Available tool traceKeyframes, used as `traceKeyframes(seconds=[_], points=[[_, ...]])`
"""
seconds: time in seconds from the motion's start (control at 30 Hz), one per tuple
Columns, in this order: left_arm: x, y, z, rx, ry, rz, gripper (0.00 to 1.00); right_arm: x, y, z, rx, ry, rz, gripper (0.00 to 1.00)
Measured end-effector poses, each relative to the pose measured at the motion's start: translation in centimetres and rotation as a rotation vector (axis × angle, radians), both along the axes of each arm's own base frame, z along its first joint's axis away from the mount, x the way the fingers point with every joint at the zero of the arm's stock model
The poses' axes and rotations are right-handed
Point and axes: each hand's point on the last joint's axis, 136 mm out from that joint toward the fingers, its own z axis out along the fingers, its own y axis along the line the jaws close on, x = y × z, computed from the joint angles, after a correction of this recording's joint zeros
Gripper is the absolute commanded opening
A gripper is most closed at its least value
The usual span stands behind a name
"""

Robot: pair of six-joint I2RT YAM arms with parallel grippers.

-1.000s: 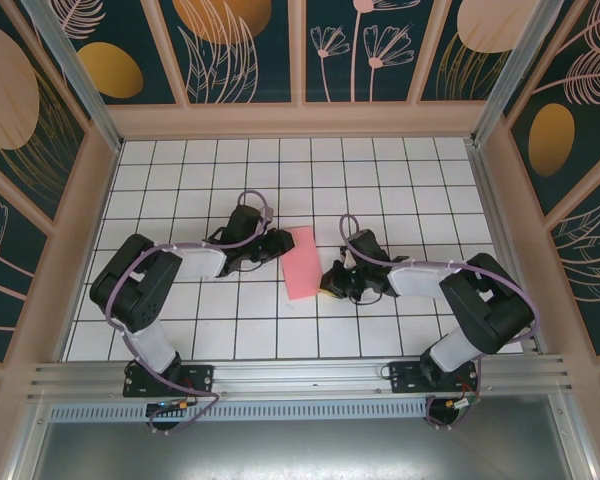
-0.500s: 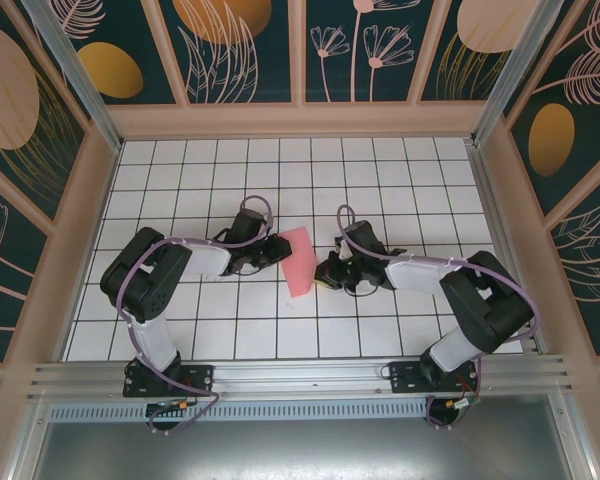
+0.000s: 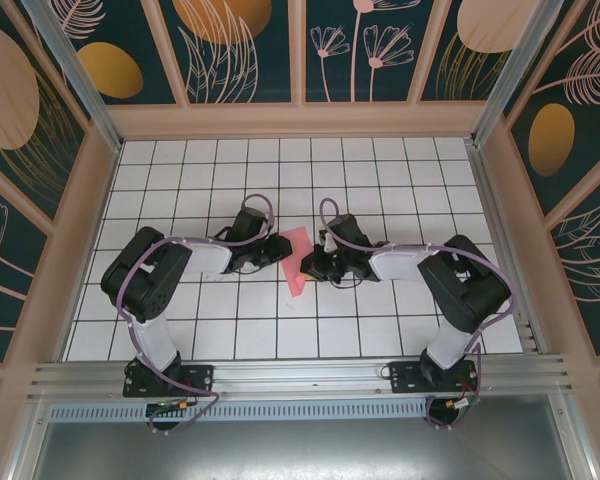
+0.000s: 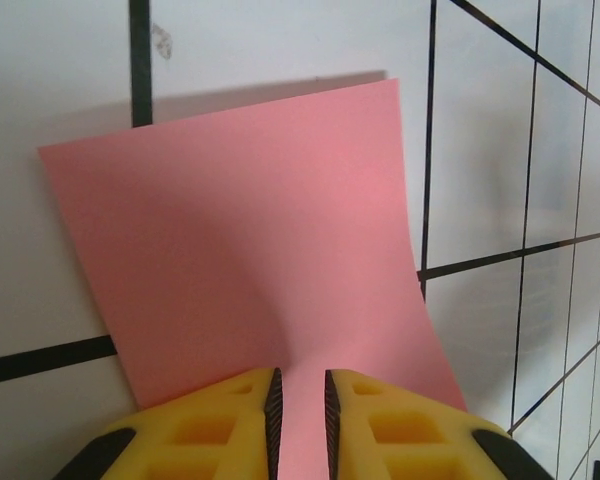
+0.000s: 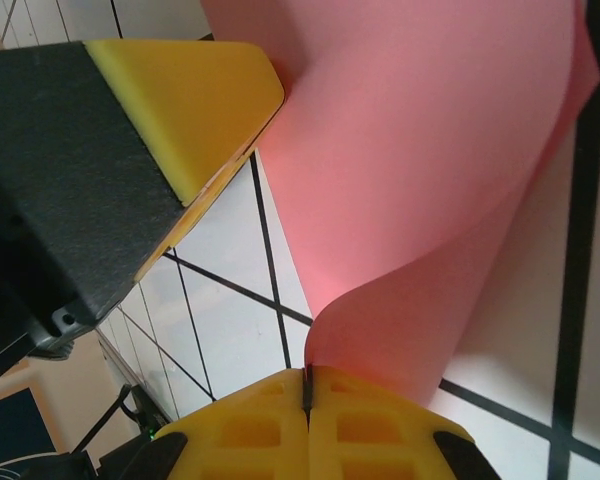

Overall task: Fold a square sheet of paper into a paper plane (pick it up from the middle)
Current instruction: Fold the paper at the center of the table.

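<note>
The square sheet of paper (image 3: 297, 252) is pink-red and lies mid-table between both grippers, bent up into a curl. In the left wrist view the paper (image 4: 250, 240) spreads ahead, slightly bent. My left gripper (image 4: 300, 400) rests on its near part with its yellow jaws a narrow gap apart and pink showing between them. My right gripper (image 5: 307, 385) is shut on the paper's edge, and the sheet (image 5: 430, 150) rises from the tips in a curve. The left gripper's finger (image 5: 180, 90) sits close by at the sheet's far side. From above, the left gripper (image 3: 280, 250) and right gripper (image 3: 312, 266) nearly meet.
White tiled table (image 3: 280, 180) with black grid lines, walled by a wooden frame (image 3: 300, 120) at the back and sides. A metal rail (image 3: 300, 375) runs along the near edge by the arm bases. Both arms reach inward over the middle tiles.
My right gripper has moved left towards the left gripper, carrying the paper's edge with it. The sheet has curled over and looks narrower from above. The left gripper has barely shifted.
</note>
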Motion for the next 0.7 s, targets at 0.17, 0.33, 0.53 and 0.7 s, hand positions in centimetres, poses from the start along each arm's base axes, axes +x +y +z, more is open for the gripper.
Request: traceKeyframes(seconds=[0.17,0.33,0.53,0.7], points=[[1.0,0.3,1.5,0.025,-0.048,0.025,0.16,0.3,0.4,-0.5,-0.005,0.002,0.001,0.00],[1.9,1.4,2.0,0.088,-0.078,0.071,0.11,0.4,0.3,-1.1,-0.017,0.007,-0.004,0.00],[1.5,2.0,0.4,0.133,-0.041,0.077,0.07,0.8,0.4,-0.9,-0.010,-0.011,-0.009,0.00],[1.4,2.0,-0.7,0.152,-0.015,0.067,0.05,1.0,0.7,-0.8,-0.002,-0.027,-0.008,0.00]])
